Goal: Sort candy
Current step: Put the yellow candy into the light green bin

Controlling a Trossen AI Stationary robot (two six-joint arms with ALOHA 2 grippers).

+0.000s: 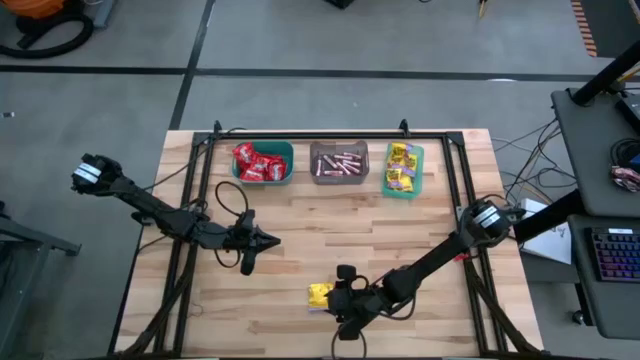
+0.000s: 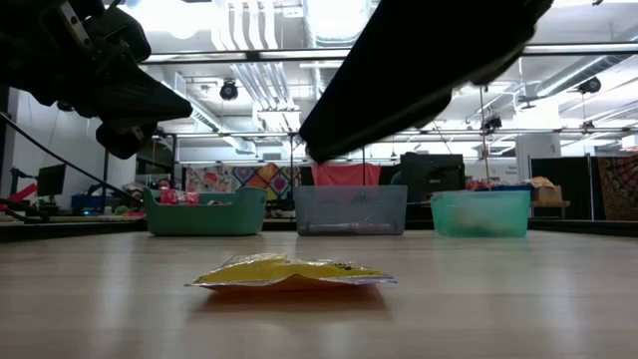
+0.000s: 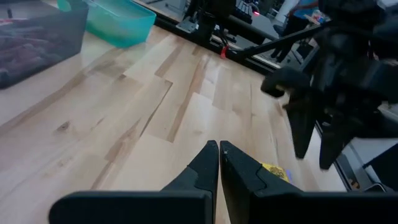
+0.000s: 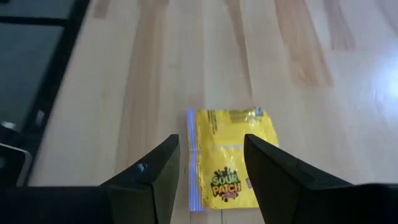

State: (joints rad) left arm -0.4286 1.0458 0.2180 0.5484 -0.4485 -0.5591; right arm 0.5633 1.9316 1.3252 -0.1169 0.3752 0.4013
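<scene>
One yellow candy packet (image 4: 231,158) lies flat on the wooden table near its front edge (image 1: 320,294), (image 2: 289,272). My right gripper (image 4: 211,149) hovers just over it, slanting down, open, with one finger on each side of the packet's near end and clear of it (image 1: 338,305). My left gripper (image 3: 219,150) is shut and empty, held above the table left of centre (image 1: 268,240). At the far edge, a teal bin (image 1: 262,163) holds red candy, a grey bin (image 1: 339,163) pinkish sticks, and a green bin (image 1: 402,168) yellow packets.
A black frame (image 1: 330,135) runs round the table's edges, and cables lie by the left arm (image 1: 232,200). Bare wood lies between the bins and the two grippers. A desk with a keyboard (image 1: 615,255) stands off the table's right side.
</scene>
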